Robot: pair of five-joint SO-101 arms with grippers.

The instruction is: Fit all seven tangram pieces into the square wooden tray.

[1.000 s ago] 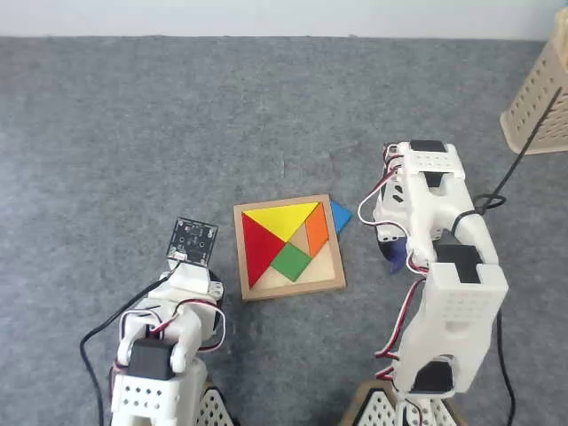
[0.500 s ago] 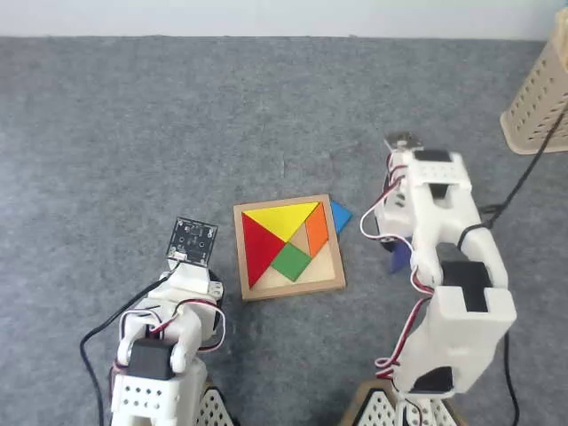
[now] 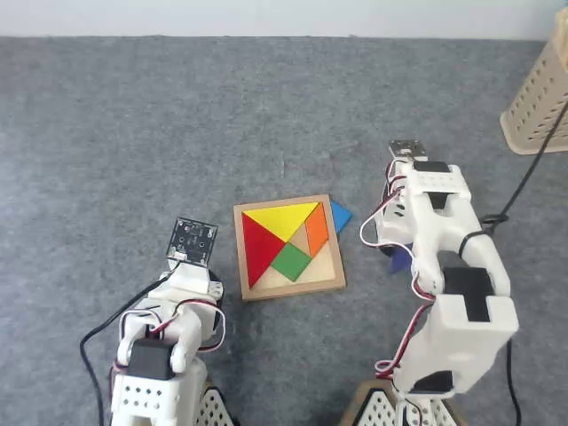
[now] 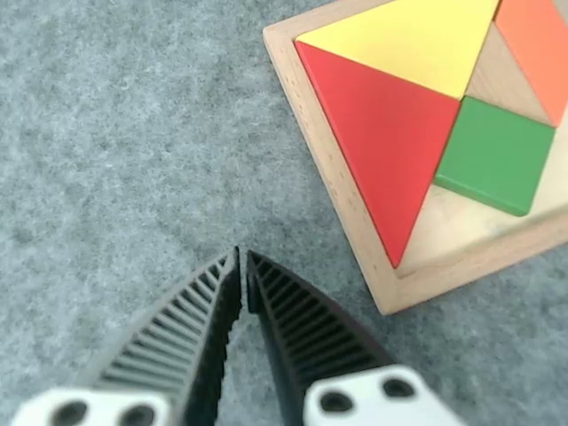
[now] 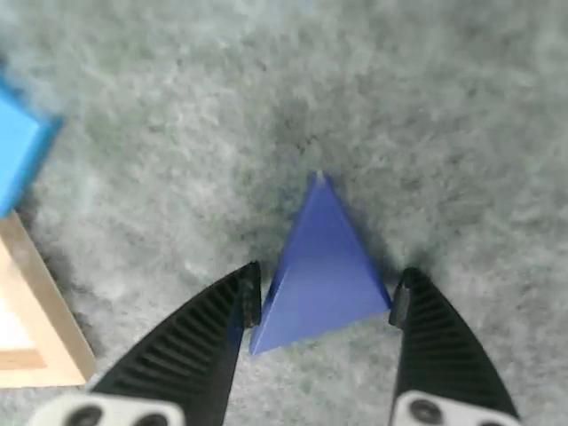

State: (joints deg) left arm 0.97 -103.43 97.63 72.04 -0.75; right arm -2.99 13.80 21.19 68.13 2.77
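Four pieces lie in the square wooden tray (image 3: 293, 291) near the middle of the bench: yellow (image 3: 282, 218), red (image 3: 257, 248), green (image 3: 291, 261) and orange (image 3: 317, 232). A light blue piece (image 3: 341, 216) lies on the bench just beside the tray's far right corner. My right claw (image 5: 325, 286) is released, one finger on either side of a dark blue triangle (image 5: 319, 257) lying to the right of the tray. My left claw (image 4: 242, 262) is clenched on nothing, over the bench off the tray's near left corner.
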